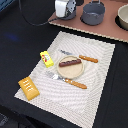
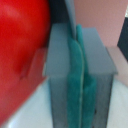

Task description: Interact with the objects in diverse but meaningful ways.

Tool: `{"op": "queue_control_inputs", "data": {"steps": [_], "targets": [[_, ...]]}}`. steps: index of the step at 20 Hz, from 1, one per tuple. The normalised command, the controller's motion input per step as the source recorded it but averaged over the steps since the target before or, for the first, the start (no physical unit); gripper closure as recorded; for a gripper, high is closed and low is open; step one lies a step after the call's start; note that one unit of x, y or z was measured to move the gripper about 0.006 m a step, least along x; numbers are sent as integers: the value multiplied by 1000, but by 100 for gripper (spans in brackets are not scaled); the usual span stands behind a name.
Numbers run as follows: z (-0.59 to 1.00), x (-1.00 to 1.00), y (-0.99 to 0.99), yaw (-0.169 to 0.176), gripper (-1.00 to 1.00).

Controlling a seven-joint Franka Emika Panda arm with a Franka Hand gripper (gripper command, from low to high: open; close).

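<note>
Tool point(image 2: 79, 75): teal-padded fingers point(image 2: 75, 90) part open, nothing seen between them; in the exterior view only the white wrist body shows at the top edge, fingertips out of sight.
Tomato point(image 2: 20, 55): red, blurred, fills one side of the wrist view, just beside the tool; touching or not cannot be told; not made out in the exterior view.
Pan point(image 1: 93, 13): grey, on the pink board point(image 1: 85, 27) at the far edge, just to the exterior view's right of the wrist body; handle hard to make out.
Bowl point(image 1: 123, 16): pale, cut off by the exterior view's right edge.
Mat point(image 1: 95, 75): light woven, on the dark counter point(image 1: 15, 45).
Plate point(image 1: 70, 70): tan, mid-mat.
Sausage point(image 1: 70, 62): brown, lying across the plate.
Knife point(image 1: 82, 57): orange handle, far side of the plate; blade faint.
Fork point(image 1: 67, 80): orange handle, near side of the plate; tines blurred.
Packet point(image 1: 46, 58): yellow, to the exterior view's left of the plate; print unreadable.
Loaf point(image 1: 29, 88): golden, scored, at the mat's near-left edge in the exterior view.
Cable point(image 1: 30, 20): dark, looping over the counter, partly lost against it.
</note>
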Motion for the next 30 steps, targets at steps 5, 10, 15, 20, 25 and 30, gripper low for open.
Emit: {"op": "queue_control_inputs", "data": {"steps": [5,10,15,20,25,30], "targets": [[1000,-233,11,-3,100],[940,-71,-345,-11,100],[379,1,-744,-1,100],[19,65,-895,0,100],[-97,115,-962,0,100],[-12,124,-1000,0,100]]}}
